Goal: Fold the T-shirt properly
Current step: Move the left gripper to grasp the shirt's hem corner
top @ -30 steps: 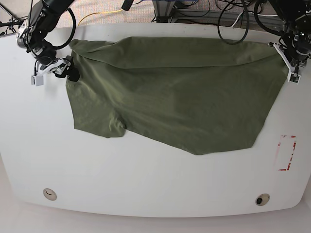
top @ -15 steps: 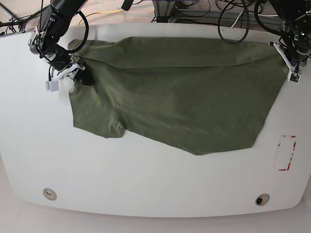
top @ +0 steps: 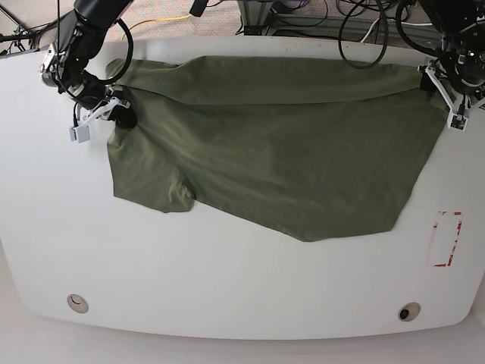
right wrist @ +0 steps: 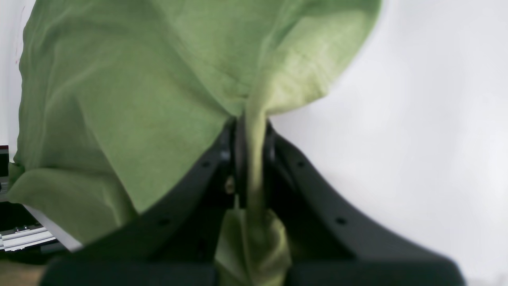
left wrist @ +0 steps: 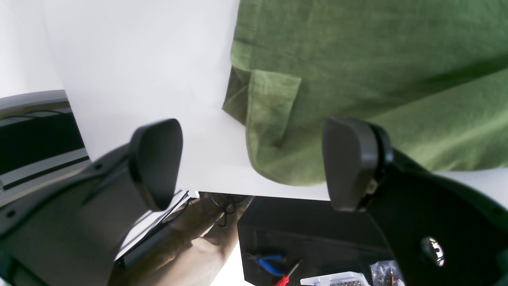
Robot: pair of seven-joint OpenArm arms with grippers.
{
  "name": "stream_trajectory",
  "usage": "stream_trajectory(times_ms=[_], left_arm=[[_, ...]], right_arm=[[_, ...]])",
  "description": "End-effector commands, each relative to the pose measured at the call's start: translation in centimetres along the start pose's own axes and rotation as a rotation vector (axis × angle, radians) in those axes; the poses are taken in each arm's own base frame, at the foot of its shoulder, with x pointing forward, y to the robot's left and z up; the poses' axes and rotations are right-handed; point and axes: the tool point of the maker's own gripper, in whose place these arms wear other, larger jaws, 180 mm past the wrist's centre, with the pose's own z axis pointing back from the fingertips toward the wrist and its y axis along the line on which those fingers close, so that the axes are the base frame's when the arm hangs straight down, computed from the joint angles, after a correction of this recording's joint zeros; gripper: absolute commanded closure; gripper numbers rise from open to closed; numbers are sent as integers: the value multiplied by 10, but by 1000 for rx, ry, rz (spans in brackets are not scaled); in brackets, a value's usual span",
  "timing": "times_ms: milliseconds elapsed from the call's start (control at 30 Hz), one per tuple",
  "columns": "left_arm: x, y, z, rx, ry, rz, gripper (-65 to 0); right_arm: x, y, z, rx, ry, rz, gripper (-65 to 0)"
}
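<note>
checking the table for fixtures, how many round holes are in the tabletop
2. One round hole sits near the table's front left corner, the other near the front right corner. The T-shirt could hide more.

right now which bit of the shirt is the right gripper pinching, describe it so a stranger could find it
On the white table, find the olive-green T-shirt spread across the far half. Follow its edge to the base view's left side, where the right gripper is shut on a bunched fold of cloth. Unlike the flat cloth nearby, this fold is gathered into a narrow strip between the jaws.
</note>
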Motion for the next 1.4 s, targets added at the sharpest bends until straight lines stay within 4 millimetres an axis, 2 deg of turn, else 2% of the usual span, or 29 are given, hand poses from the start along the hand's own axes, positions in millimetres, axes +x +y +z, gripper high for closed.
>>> stream_trajectory(times_ms=[0,67,133,200,300,433,533,633,700,833,967,1033,1133,1367], left_arm=[[18,9,5,13,-66,12,-511],[35,12,8,2,-126,45,-511],[42,20,11,12,-154,82,-511],[61,30,14,31,-192,113,-511],[83,42,6,39,-216,165,-511],[112,55,-21,15,-203,247,-510],[134,53,-47,-66,-196,308,-510],[158,43,-68,-157,-235,355,-510],[173,28,-85,-235,-257,383,-510],[199,2,-102,-338,-294,389,-510],[207,-16,-114,-395,-328,409,-510],[222,-22,-115,-418,-368,411,-510],[225,-49,-127,-484,-356,392,-510],[239,-72,-134,-546,-365,361,-510]], right_arm=[[9,-1,4,-9,-14,19,0],[10,-2,4,-10,-14,21,0],[10,-1,4,-9,-16,21,0],[10,-1,4,-9,-16,21,0],[10,-1,4,-9,-16,21,0],[10,-1,4,-9,-16,21,0],[14,0,3,-6,-24,24,0],[15,0,3,-5,-26,26,0],[16,0,2,-4,-26,23,0],[19,1,1,-2,-33,28,0],[19,1,2,-3,-33,27,0],[20,1,2,-3,-34,28,0],[19,0,2,-5,-32,28,0],[19,1,2,-4,-34,29,0]])
